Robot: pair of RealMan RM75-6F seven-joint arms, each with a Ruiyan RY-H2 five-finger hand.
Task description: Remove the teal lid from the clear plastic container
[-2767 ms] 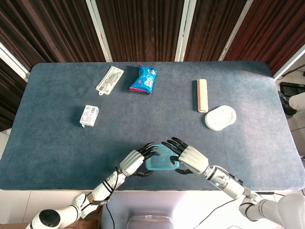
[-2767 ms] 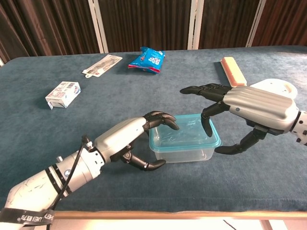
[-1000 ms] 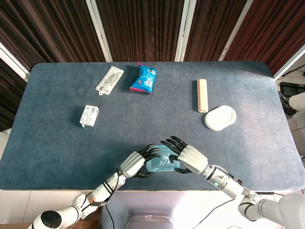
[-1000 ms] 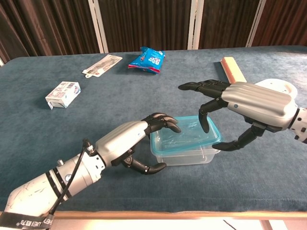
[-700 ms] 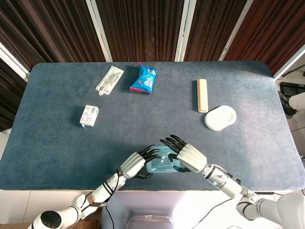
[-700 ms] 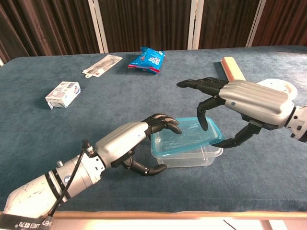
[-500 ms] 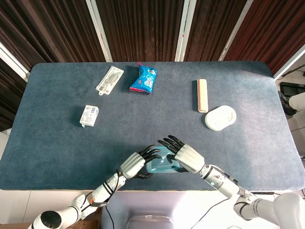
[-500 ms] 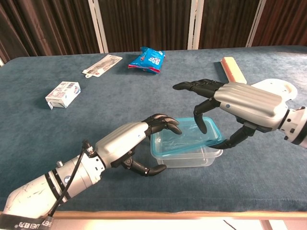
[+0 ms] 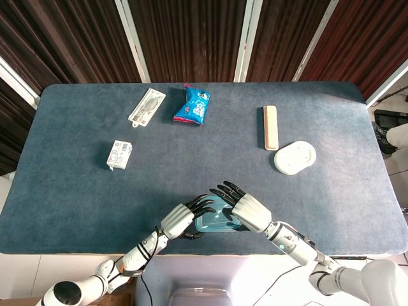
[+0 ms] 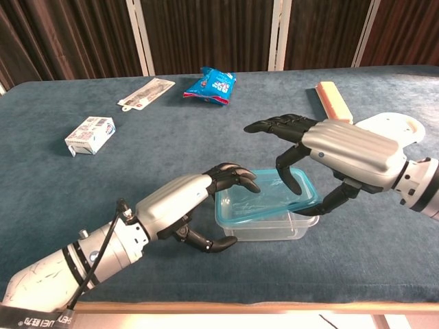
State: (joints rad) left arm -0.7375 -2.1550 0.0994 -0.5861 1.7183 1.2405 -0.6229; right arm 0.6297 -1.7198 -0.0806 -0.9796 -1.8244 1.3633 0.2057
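Note:
The clear plastic container [image 10: 269,227] stands near the table's front edge, also seen in the head view [image 9: 210,224]. Its teal lid [image 10: 264,199] is tilted, the right side raised off the rim and the left side still down. My left hand [image 10: 184,203] grips the container's left end, fingers curled over the lid's left rim and thumb against the front wall. My right hand [image 10: 339,156] holds the lid's right edge, thumb underneath and fingers arched over the top. In the head view both the left hand [image 9: 181,219] and the right hand [image 9: 246,211] cover only part of the container.
A small white box [image 10: 90,133] lies at the left. A flat packet [image 10: 146,92] and a blue snack bag [image 10: 211,83] lie at the back. A tan bar [image 10: 334,101] and a white oval dish [image 9: 294,157] sit to the right. The table's front edge [image 10: 226,305] is close.
The lid's right side has lifted off the container and now slopes. My right hand has drawn leftward with it. The left hand has stayed on the container.

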